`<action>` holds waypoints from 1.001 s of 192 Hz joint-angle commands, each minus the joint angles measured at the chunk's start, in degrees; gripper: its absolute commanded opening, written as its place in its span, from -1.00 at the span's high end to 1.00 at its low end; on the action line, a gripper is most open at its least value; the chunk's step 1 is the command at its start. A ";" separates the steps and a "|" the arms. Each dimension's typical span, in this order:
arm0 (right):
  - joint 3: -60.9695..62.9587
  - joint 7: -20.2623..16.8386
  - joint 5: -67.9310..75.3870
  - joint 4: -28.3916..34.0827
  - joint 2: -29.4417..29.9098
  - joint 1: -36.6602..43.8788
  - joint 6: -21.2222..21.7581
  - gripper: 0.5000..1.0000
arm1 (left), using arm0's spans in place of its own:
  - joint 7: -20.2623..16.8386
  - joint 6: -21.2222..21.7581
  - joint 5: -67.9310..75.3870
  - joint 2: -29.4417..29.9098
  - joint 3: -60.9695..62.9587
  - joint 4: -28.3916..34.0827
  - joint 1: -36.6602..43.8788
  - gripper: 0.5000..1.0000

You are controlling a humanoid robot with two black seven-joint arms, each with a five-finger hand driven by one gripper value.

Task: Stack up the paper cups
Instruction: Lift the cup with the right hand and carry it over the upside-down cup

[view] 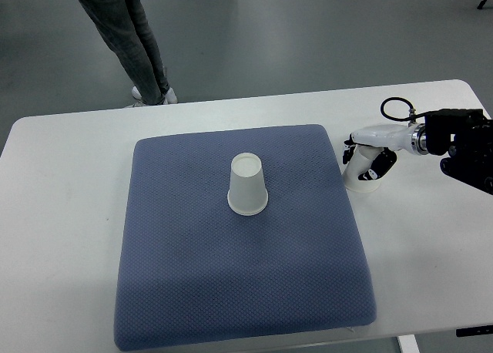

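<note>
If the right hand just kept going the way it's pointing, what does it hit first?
The right hand, closed on a paper cup, points left; it would probably meet the blue cushion edge first, then the upside-down cup. Height is unclear.

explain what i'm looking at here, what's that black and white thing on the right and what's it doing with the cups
This is one picture, taken by a camera on a humanoid robot, looking steeply down at its work. The black and white thing is the robot's right arm, coming in from the right edge and ending in a right hand with fingers. Its job is to stack paper cups.

On the white table lies a blue-grey cushion. One white paper cup stands upside down near the cushion's middle. The hand is closed around a second paper cup, off the cushion's right edge; whether it rests on the table I cannot tell. The left arm is out of view.

At the top, a person's legs show beyond the table.
</note>
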 commanded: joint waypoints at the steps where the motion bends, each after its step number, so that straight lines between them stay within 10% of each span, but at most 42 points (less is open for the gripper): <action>1: 0.11 0.12 0.12 0.01 -0.26 0.63 0.09 1.00 | 0.00 0.00 0.00 0.00 0.01 0.00 0.00 -1.00; 94: 0.20 0.65 0.56 0.19 -2.73 6.87 2.73 1.00 | 0.00 0.00 0.00 0.00 -0.08 0.00 0.00 -1.00; 192: 5.30 2.85 1.62 13.11 -1.49 22.69 15.38 1.00 | 0.00 0.00 0.00 0.00 0.01 0.00 0.00 -1.00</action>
